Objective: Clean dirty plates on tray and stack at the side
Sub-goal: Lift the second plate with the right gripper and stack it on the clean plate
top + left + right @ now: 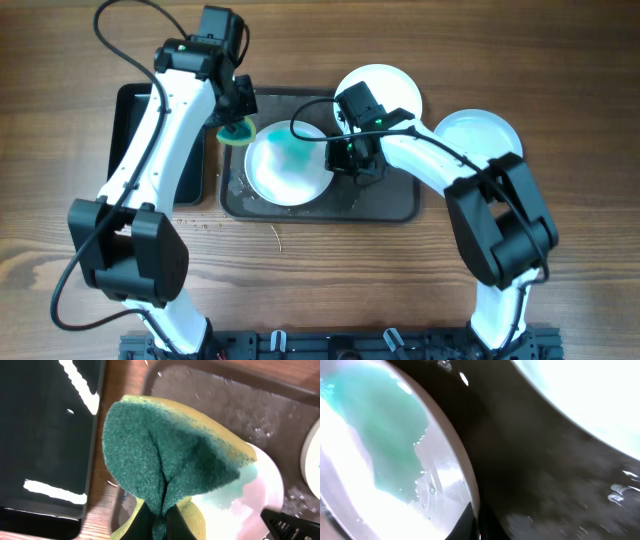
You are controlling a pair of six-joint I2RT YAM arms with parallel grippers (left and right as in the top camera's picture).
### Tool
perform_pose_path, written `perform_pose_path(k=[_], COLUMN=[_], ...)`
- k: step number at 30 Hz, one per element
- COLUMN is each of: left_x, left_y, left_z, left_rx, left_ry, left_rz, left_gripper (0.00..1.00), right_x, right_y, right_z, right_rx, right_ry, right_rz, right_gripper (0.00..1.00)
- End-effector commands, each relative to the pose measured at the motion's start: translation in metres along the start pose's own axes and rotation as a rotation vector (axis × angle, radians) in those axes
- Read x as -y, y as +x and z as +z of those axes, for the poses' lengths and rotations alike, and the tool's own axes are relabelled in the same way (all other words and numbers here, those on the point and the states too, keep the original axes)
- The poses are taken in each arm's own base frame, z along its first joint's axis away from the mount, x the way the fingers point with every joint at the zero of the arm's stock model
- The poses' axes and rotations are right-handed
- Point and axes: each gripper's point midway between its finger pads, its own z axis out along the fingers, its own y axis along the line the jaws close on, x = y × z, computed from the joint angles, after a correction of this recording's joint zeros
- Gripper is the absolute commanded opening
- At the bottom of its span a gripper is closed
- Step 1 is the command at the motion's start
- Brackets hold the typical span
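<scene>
Plate (pixel 285 170), teal-smeared, on tray (pixel 395 205); right jaws pinch its rim, likely steadying it for wiping. Left jaws pinch folded sponge (pixel 237 133), green scrub face outward, poised at plate's edge.

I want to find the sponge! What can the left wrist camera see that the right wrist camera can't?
Only left wrist: the green-and-yellow sponge in the left gripper, and the glossy black container. Only right wrist: water droplets on the smeared plate. Both: that plate, a second plate and the wet grey tray.
</scene>
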Motion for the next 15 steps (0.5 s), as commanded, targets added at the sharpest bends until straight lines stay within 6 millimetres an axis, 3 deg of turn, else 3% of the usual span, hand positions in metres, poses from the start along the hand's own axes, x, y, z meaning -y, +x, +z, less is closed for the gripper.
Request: perform_pose_path(k=[1, 11, 15], left_x=[0.011, 0.012, 0.012], left_y=[0.006, 0.004, 0.004], left_z=[0.01, 0.01, 0.01], left_rx=[-0.053, -0.043, -0.043], left_ry=[0.07, 0.074, 0.074], left_rz=[0.021, 0.02, 0.02], left_gripper=[0.04, 0.04, 0.04], right_x=[-0.013, -0.014, -0.013], right_y=[-0.016, -0.015, -0.01], right_z=[-0.056, -0.181, -0.207], right_rx=[0.215, 0.69, 0.779], right_ry=[0.136, 0.583, 0.681], right_rz=[-0.151, -0.291, -0.318], right_gripper=[0.04, 0.04, 0.04])
